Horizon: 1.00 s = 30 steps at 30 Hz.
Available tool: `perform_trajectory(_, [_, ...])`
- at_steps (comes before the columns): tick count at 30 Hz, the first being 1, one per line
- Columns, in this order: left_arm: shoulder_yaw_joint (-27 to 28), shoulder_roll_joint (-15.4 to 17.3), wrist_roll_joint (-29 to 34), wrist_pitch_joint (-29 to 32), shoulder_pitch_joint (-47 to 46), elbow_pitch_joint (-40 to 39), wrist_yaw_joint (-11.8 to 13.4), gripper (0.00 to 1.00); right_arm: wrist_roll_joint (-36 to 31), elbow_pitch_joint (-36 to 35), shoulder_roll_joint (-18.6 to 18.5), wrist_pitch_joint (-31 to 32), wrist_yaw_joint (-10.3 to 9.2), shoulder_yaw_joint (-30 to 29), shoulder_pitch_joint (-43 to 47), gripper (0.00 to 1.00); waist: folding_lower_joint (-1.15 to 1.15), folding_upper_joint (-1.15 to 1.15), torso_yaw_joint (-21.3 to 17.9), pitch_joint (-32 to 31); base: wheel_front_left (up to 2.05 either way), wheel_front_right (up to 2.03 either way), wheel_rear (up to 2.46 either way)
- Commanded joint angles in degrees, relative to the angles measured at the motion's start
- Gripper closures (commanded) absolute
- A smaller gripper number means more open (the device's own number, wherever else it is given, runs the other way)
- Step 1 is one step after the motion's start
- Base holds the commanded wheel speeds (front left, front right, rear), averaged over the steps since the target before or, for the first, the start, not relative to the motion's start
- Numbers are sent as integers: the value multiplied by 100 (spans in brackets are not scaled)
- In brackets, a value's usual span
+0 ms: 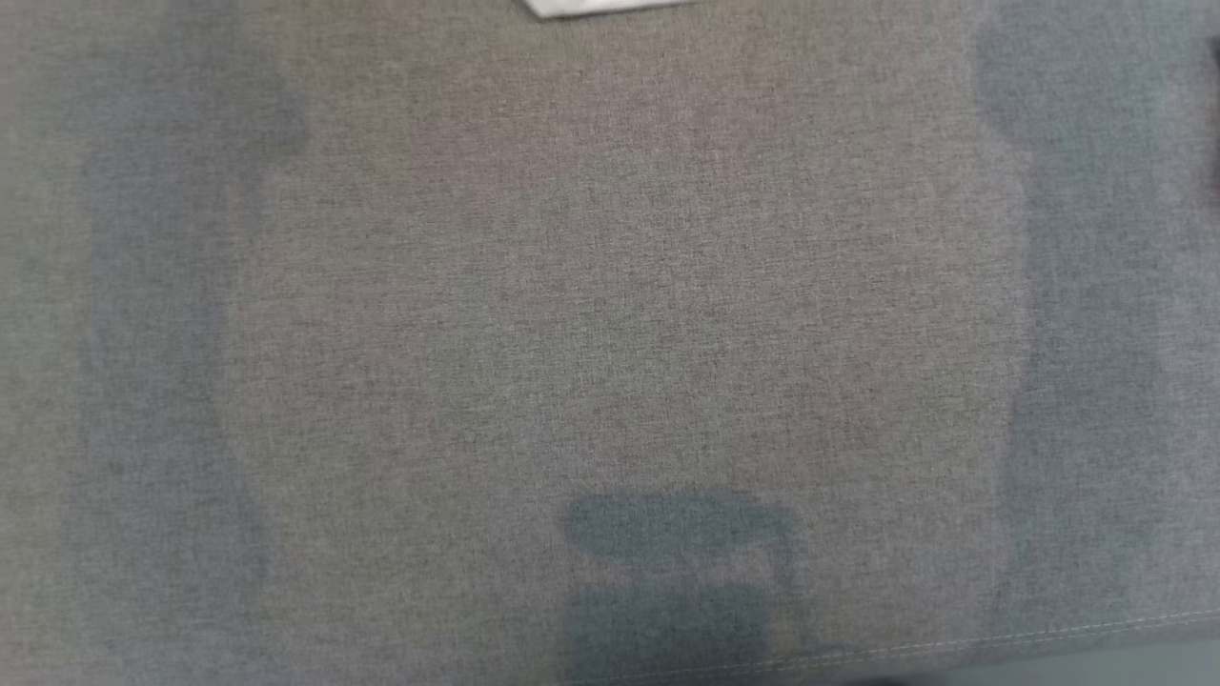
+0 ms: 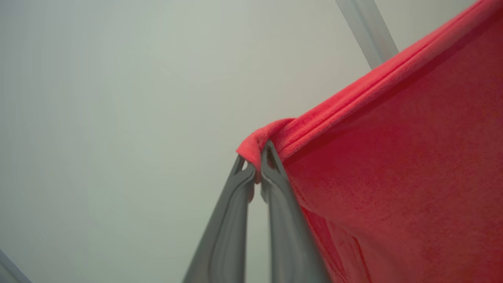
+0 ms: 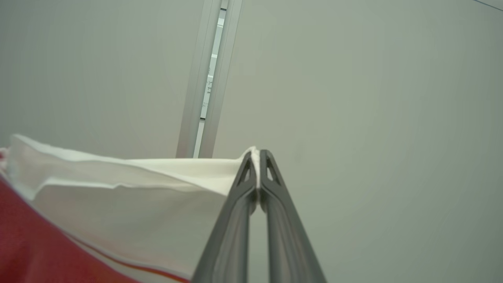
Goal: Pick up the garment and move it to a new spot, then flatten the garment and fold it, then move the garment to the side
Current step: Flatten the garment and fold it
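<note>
No text, label, brand or number is legible to us. In the right wrist view, the pale strip (image 3: 208, 88) set into the upright metal post (image 3: 194, 118), far behind the fingers, carries a few small dark marks. They may be print, but they are too small and blurred to read.

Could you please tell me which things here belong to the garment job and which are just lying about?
Job: red-and-white soft fabric garment; left gripper, jaws shut on its red edge; right gripper, jaws shut on its white edge; grey woven fabric surface, likely laying spot.
Lying about: pale metal bar.
</note>
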Motion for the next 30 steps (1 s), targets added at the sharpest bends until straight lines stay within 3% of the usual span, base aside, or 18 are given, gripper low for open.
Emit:
perform_trajectory(1, [23, 23, 84, -24, -173, 51, 108, 100, -147, -86, -48, -14, -13, -108, -137, 100, -3, 0, -58, 120, 0, 0, 0])
perform_trajectory(7, [103, 66, 157, -50, -529, -352, 357, 100, -571, -661, -132, -13, -13, -604, -381, 100, -3, 0, -92, 17, 0, 0, 0])
perform_trajectory(11, [269, 201, -71, -50, 19, -451, 280, 100, -708, -751, -183, -12, -15, -755, -135, 100, -3, 0, -118, 113, 0, 0, 0])
perform_trajectory(21, [550, 84, -457, -51, 1241, -608, 138, 100, 202, -833, -346, -13, -19, -521, 1023, 100, -3, 0, -182, 669, 0, 0, 0])
perform_trajectory(30, [1062, -229, -731, -52, 2845, -1070, 189, 100, 1060, -1351, -427, -14, -20, -338, 2767, 100, -3, 0, -211, 380, 0, 0, 0])
